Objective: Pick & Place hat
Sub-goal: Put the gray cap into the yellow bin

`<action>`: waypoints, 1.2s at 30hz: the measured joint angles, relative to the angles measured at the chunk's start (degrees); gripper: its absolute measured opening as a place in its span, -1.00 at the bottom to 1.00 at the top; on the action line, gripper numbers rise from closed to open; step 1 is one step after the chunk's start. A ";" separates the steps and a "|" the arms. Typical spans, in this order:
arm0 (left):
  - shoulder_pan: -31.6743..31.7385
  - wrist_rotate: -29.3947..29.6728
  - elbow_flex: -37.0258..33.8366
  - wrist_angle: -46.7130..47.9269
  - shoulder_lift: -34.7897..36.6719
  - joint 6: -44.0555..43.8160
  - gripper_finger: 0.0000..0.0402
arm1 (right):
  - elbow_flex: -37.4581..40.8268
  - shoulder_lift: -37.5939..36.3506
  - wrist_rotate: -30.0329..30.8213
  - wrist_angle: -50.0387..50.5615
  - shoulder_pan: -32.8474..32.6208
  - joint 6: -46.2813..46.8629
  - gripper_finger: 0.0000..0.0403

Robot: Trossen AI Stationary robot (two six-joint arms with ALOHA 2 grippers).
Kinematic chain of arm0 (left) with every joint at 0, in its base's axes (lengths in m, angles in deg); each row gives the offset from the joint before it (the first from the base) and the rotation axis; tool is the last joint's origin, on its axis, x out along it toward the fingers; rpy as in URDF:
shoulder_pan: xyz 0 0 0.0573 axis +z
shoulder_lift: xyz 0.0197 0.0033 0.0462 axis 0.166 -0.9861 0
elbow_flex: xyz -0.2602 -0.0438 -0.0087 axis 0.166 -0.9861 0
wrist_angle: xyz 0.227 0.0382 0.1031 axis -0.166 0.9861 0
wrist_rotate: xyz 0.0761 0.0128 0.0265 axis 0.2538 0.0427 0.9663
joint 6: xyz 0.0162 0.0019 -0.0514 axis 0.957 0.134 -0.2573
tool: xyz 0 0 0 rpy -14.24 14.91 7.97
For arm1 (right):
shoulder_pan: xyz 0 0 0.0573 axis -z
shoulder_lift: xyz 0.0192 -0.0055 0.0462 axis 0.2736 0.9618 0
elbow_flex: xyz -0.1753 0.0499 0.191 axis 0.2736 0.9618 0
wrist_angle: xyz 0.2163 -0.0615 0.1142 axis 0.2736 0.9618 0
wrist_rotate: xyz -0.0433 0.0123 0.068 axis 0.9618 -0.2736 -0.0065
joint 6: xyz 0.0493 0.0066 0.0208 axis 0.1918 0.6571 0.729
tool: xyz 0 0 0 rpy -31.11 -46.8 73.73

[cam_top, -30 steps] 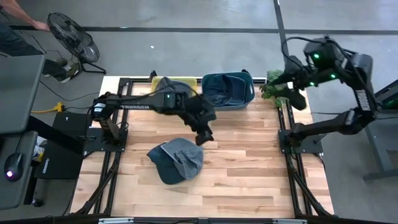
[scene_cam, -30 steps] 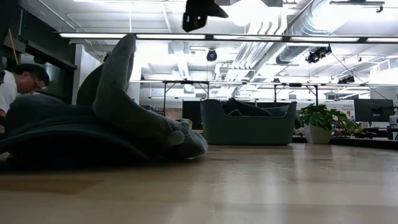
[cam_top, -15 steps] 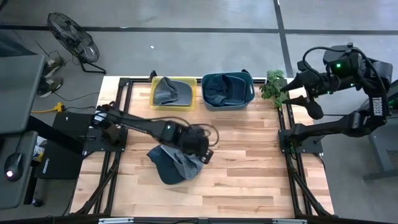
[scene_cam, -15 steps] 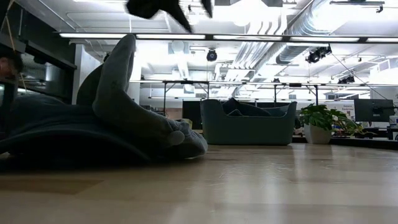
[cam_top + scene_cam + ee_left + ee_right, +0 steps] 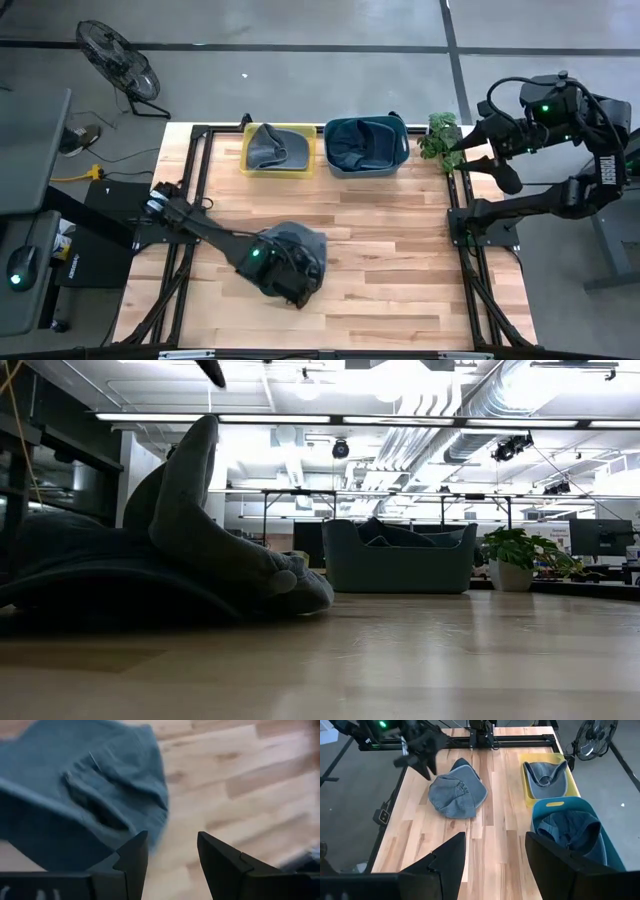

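Observation:
A blue-grey denim hat (image 5: 302, 243) lies crumpled on the wooden table, left of its middle; it also shows in the right wrist view (image 5: 455, 795) and fills the left of the low view (image 5: 150, 555). My left gripper (image 5: 172, 850) hovers open above the hat's near edge, with the hat (image 5: 75, 785) ahead of its fingers. From above, the left arm covers the hat's near part (image 5: 280, 275). My right gripper (image 5: 495, 850) is open and waits high beyond the table's far right corner (image 5: 468, 143).
A yellow bin (image 5: 280, 150) holding a grey hat and a blue bin (image 5: 367, 146) holding a blue hat stand along the far edge. A potted plant (image 5: 438, 135) sits at the far right corner. Bare wood lies right of the hat (image 5: 400, 250).
My left gripper has swung from near the bins toward the table's near edge and come over the hat. My right arm has drawn back toward the right, off the table. The hat has stayed where it was.

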 joint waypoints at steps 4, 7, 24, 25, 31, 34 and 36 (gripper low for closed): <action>-1.29 -0.68 -0.35 0.09 -1.04 -1.36 -0.17 | 0.00 0.20 0.08 -0.02 0.02 1.73 -0.01; -1.65 -0.81 -0.05 -0.22 -0.55 -1.36 -0.17 | 0.02 0.48 0.13 -0.02 0.02 3.72 -0.01; -4.26 0.48 0.05 1.91 -5.54 -17.77 -0.17 | 0.01 0.70 -0.04 -0.02 0.02 -1.89 -0.01; -4.25 0.37 0.44 1.57 -6.05 -18.52 -0.17 | 0.02 0.70 -0.04 -0.02 0.02 -2.72 -0.01; -3.48 0.11 1.84 1.88 -10.46 -23.39 -0.17 | 0.02 0.72 -0.13 -0.02 0.02 -7.49 -0.01; -2.53 -0.31 2.08 1.83 -11.63 -24.53 -0.17 | 0.02 0.72 -0.10 -0.02 -1.43 -7.78 -0.01; -1.69 -1.26 2.10 1.42 -12.77 -24.81 -0.17 | 0.00 0.72 0.06 -0.02 -2.74 -7.76 -0.01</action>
